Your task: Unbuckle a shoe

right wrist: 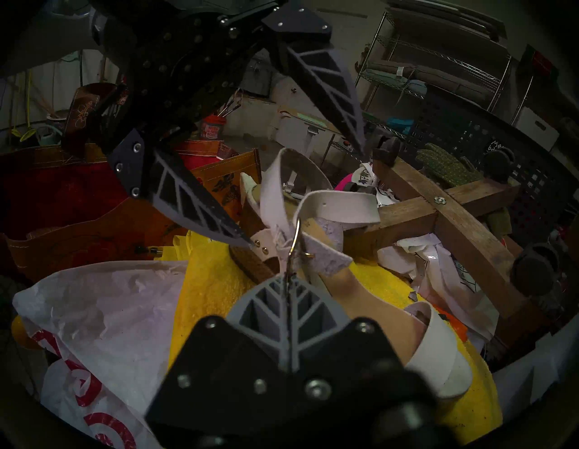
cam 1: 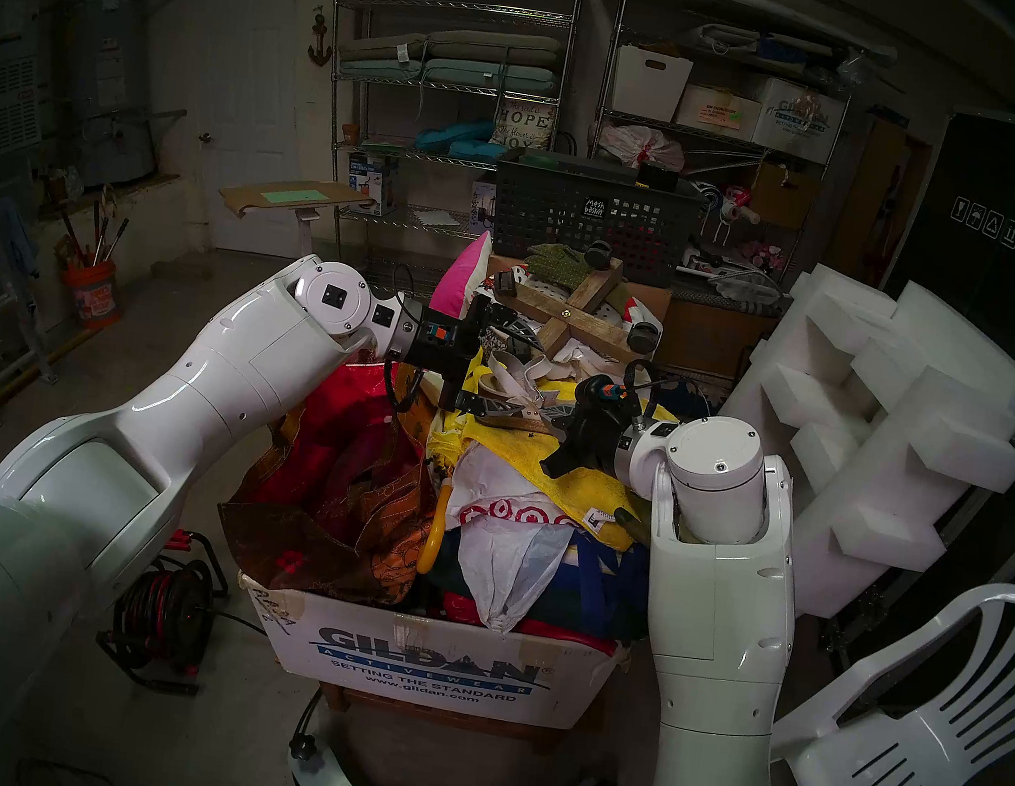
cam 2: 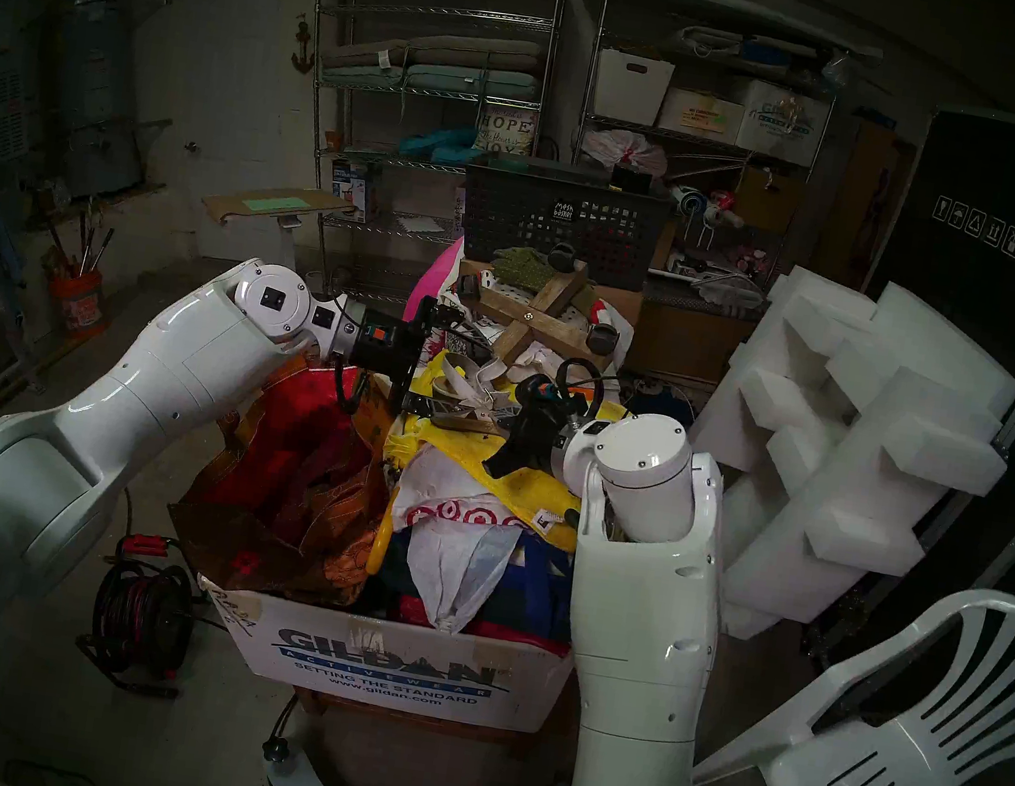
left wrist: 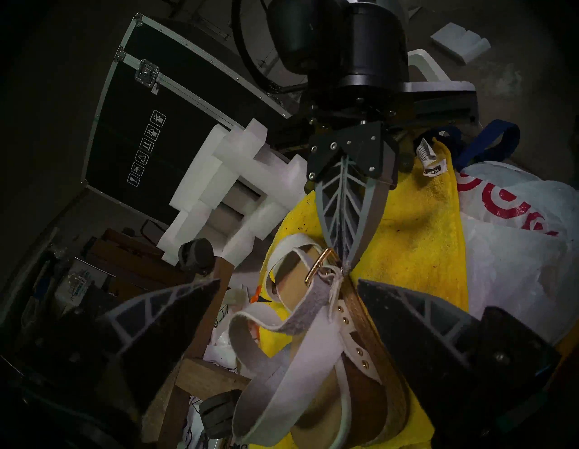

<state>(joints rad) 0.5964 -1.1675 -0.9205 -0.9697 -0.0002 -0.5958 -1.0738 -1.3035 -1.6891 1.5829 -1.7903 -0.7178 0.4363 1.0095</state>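
The cream strappy sandal [left wrist: 326, 370] lies on a yellow towel [left wrist: 416, 232] atop the cluttered box. The right gripper [left wrist: 344, 266] is clenched on its ankle strap beside the gold buckle [left wrist: 319, 265]; the left gripper [right wrist: 308, 199] hangs released, fingers spread either side of the straps

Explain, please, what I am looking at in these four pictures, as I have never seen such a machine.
It is a robot with two white arms, each ending in a two-fingered gripper. Two pictures look down from its head; two come from cameras on its wrists. Before it stands an overfull cardboard box; on top, a cream sandal lies on a yellow towel. The right gripper is shut, pinching the sandal's strap by the buckle. The left gripper is wide open and holds nothing.
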